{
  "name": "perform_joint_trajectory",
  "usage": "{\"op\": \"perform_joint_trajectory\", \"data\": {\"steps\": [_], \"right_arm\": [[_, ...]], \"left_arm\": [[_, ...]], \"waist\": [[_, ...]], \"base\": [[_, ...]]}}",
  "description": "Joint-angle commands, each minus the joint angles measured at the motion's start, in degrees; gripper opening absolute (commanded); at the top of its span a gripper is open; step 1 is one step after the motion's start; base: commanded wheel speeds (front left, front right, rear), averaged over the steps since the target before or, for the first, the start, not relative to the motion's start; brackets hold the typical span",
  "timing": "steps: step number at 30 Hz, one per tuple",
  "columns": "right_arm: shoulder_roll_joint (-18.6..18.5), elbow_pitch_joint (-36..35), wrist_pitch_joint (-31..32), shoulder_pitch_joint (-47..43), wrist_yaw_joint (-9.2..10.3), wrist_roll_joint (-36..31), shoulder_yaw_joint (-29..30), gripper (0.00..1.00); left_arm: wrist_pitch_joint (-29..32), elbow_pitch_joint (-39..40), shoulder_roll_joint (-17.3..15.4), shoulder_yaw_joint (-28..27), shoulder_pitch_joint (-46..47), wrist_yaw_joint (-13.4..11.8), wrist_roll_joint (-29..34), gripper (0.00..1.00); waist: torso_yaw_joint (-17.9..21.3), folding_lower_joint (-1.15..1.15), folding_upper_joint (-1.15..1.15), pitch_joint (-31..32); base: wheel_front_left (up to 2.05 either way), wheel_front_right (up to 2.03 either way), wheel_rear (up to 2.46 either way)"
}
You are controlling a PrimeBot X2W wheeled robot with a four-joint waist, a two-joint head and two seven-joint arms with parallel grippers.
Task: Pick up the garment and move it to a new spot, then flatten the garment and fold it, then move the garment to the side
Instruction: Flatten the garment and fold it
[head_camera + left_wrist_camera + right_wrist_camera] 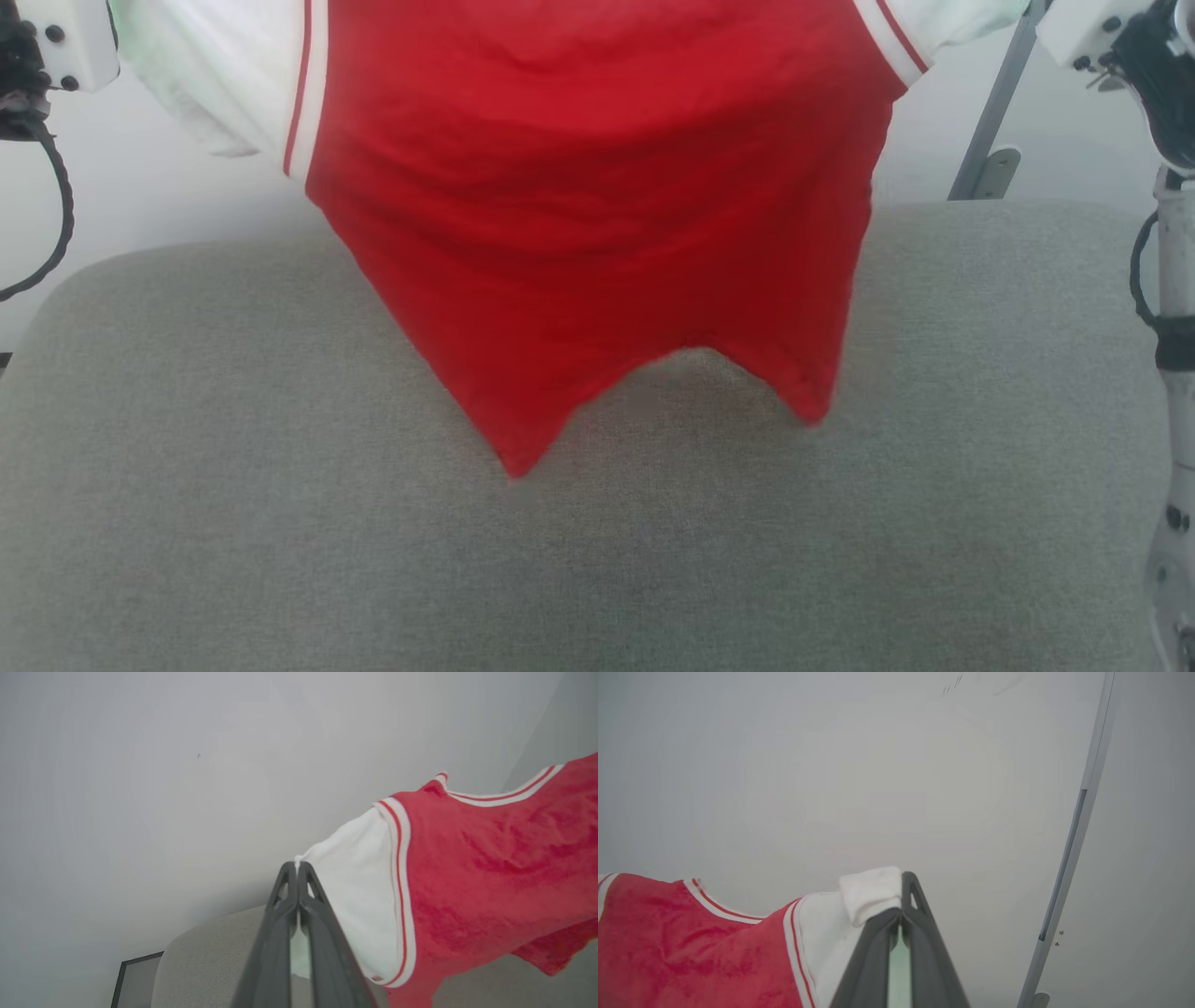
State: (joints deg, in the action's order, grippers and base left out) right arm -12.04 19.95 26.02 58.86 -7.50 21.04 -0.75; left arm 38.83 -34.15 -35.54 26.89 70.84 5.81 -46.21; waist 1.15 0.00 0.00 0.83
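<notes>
Wrist views show the left jaws and right jaws each clamped tight on a white sleeve of the garment (pixel 490 872), which the head view shows hanging at 12 o'clock above the cushion (pixel 280 560), bare from 3 through 6 to 9 o'clock.

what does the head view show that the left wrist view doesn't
The head view adds the slanted metal post and both drooping hem corners of the garment over the wide grey cushion. The left wrist view adds the left gripper, jaws shut on the white sleeve, and a dark-framed panel beside the cushion. Both share the red garment, that sleeve and the cushion.
</notes>
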Motion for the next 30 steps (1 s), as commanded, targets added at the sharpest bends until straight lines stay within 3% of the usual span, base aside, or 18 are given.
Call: {"op": "perform_joint_trajectory", "data": {"steps": [1, 7, 16, 25, 28, 30], "right_arm": [[0.0, 0.8, -0.9, 1.0, 0.02, -0.3, -0.2, 0.00], [-1.4, 4.3, -5.6, 4.5, 0.02, -2.4, -1.6, 0.00], [-2.4, 12.5, -21.8, 15.1, 0.03, -11.2, -1.5, 0.00], [-2.3, 20.8, -39.1, 26.4, 0.03, -24.8, 2.0, 0.00], [-2.3, 20.6, -40.9, 27.9, 0.03, -30.2, 3.0, 0.00], [-2.1, 19.8, -41.3, 26.6, 0.03, -32.9, 2.5, 0.00]], "left_arm": [[0.2, 0.2, 0.0, 0.2, 0.9, -0.2, 0.5, 0.00], [-1.4, 0.4, 0.2, 1.3, 2.4, -0.5, 2.6, 0.00], [-14.8, -3.6, 2.9, 1.3, 11.8, 0.2, 7.4, 0.00], [-35.8, -10.7, 5.9, 1.6, 24.3, -0.6, 14.7, 0.00], [-44.5, -12.6, 6.7, 1.6, 26.8, -1.2, 16.9, 0.00], [-50.1, -14.9, 7.9, 2.5, 26.9, -0.2, 17.5, 0.00]], "waist": [[0.0, 0.00, 0.00, -0.1], [0.0, 0.00, 0.00, -3.6], [-0.3, 0.00, 0.00, -16.3], [-1.0, 0.00, 0.00, -25.4], [-1.7, 0.00, 0.00, -27.0], [-2.5, 0.00, 0.00, -27.6]], "base": [[0.00, 0.00, 0.00], [0.00, 0.00, 0.00], [0.00, 0.00, 0.00], [0.00, 0.00, 0.00], [0.00, 0.00, 0.00], [0.00, 0.00, 0.00]]}}
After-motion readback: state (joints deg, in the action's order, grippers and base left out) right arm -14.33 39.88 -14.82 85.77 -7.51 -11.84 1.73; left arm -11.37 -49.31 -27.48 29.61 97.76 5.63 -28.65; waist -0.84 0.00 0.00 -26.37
